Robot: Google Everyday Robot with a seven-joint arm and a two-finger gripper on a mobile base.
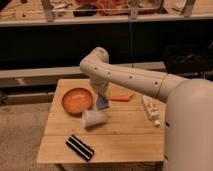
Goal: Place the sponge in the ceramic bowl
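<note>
sponge (104, 105): small blue pad with a darker grey-blue edge, standing roughly upright with one short end down. it sits at the tip of the gripper, just right of the ceramic bowl's rim and toward the back half of the tabletop (125, 131). cannot tell whether its lower edge touches the wood or hangs just above it.

gripper (102, 98): points straight down from the white arm (125, 75), which reaches in from the right side. the fingers are closed on the top of the sponge; nothing else is in contact with it.

ceramic bowl (77, 100): round, shallow, orange-brown with a darker rim, upright near the back left corner of the tabletop. nothing visible inside it.

other items: translucent white cup (94, 118) just in front of the bowl and sponge, apparently lying on its side. black-and-white striped block (80, 147) near the front edge, left of centre. flat orange piece (121, 97) just right of the sponge. white tube (151, 111) near the right edge.
</note>
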